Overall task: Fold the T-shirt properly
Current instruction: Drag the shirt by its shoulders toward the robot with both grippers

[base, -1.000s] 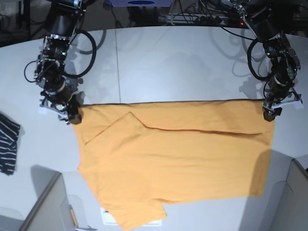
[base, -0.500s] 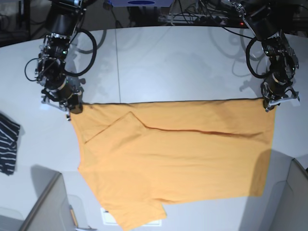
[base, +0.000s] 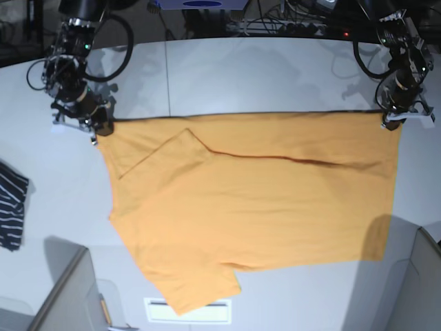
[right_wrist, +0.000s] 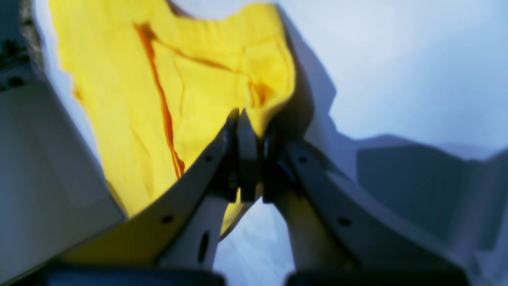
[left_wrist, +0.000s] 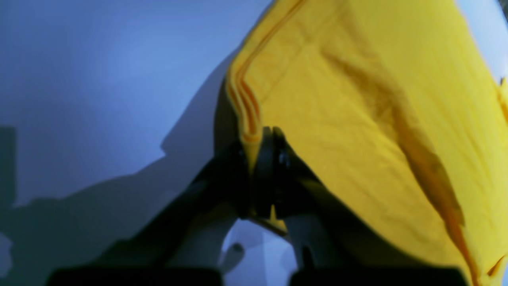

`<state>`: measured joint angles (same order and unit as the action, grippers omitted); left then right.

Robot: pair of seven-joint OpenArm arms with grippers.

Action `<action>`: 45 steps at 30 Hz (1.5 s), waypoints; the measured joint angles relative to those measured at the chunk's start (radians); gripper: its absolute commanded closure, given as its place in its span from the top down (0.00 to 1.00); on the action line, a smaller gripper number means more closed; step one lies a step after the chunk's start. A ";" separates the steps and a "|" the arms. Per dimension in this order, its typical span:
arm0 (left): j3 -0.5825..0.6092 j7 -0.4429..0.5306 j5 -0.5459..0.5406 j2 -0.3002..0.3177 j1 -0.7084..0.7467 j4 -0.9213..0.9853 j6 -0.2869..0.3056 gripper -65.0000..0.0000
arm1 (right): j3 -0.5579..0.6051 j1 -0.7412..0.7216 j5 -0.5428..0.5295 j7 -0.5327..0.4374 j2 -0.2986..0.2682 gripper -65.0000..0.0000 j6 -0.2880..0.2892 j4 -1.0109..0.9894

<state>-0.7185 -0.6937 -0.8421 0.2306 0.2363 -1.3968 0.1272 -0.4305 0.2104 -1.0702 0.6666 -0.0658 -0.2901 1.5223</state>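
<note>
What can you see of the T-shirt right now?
The T-shirt is plain orange-yellow, soft cotton by its look, spread mostly flat on the white table, one sleeve folded in. Its far edge is pulled taut between the left hand and right hand, each shut on a far corner. A crease runs below that edge.

No text, label, brand, number or sign can be read in any of these views

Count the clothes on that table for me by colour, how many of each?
Orange-yellow: 1, the T-shirt, pinched at two corners by the left gripper and right gripper
Dark navy with white stripes: 1, the striped garment
Total: 2
</note>
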 measured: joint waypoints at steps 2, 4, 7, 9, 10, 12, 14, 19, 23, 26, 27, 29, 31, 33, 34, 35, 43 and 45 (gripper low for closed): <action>0.000 0.002 -0.002 0.000 0.028 -0.035 -0.001 0.00 | 0.000 0.033 0.000 0.000 0.003 0.00 -0.002 0.043; 0.000 0.005 -0.004 0.003 0.059 -0.071 0.003 0.00 | 0.000 0.066 -0.003 0.000 0.003 0.00 0.000 0.087; 0.000 0.003 -0.003 0.003 0.107 -0.103 0.001 0.00 | 0.000 0.118 -0.004 0.000 0.003 0.00 0.000 0.141; 0.000 0.001 -0.002 0.003 0.130 -0.116 0.000 0.00 | 0.000 0.156 -0.003 -0.001 0.003 0.00 0.000 0.176; 0.000 0.001 0.000 0.002 0.140 -0.124 0.000 0.00 | 0.000 0.174 -0.004 0.000 0.003 0.00 0.000 0.190; 0.000 0.004 -0.003 0.003 0.156 -0.144 0.000 0.00 | 0.000 0.207 -0.003 0.000 0.003 0.00 0.000 0.214; 0.000 0.006 -0.005 0.003 0.173 -0.155 0.003 0.00 | 0.001 0.237 -0.004 -0.001 0.002 0.00 0.001 0.230; 0.000 0.005 -0.004 0.005 0.216 -0.157 0.001 0.00 | 0.001 0.309 -0.003 0.000 0.003 0.00 0.001 0.264; 0.000 0.008 -0.005 0.005 0.247 -0.158 0.003 0.00 | 0.003 0.348 -0.004 0.000 0.000 0.00 0.001 0.289; 0.000 0.009 -0.004 0.004 0.280 -0.158 0.001 0.00 | 0.005 0.374 -0.003 0.000 0.000 0.00 0.002 0.290; 0.000 0.008 -0.004 0.004 0.290 -0.158 0.002 0.00 | 0.005 0.384 -0.003 -0.001 0.000 0.00 0.002 0.290; 0.000 0.008 -0.005 0.005 0.306 -0.158 0.002 0.00 | 0.005 0.398 -0.003 -0.001 0.000 0.00 0.002 0.291; -0.002 0.009 -0.004 0.005 0.321 -0.159 0.003 0.00 | 0.005 0.413 -0.003 -0.002 -0.001 0.00 0.002 0.291; -0.002 0.010 -0.005 0.005 0.334 -0.159 0.003 0.00 | 0.005 0.429 -0.004 0.000 -0.002 0.00 0.002 0.291; -0.003 0.011 -0.006 0.005 0.338 -0.159 0.003 0.00 | 0.005 0.437 -0.004 -0.001 -0.002 0.00 0.002 0.291; -0.003 0.013 -0.005 0.005 0.344 -0.160 0.003 0.00 | 0.005 0.444 -0.004 0.000 -0.002 0.00 0.002 0.291; -0.005 0.020 -0.013 0.006 0.371 -0.162 0.003 0.00 | 0.005 0.500 -0.003 -0.001 -0.002 0.00 0.002 0.352; -0.005 0.021 -0.013 0.006 0.371 -0.162 0.003 0.00 | 0.005 0.500 -0.003 -0.001 -0.002 0.00 0.002 0.352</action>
<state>-0.7238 -0.6731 -0.8547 0.2367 0.6075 -1.5589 0.1307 -0.4255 0.7101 -1.0737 0.6659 -0.0677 -0.2882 1.8748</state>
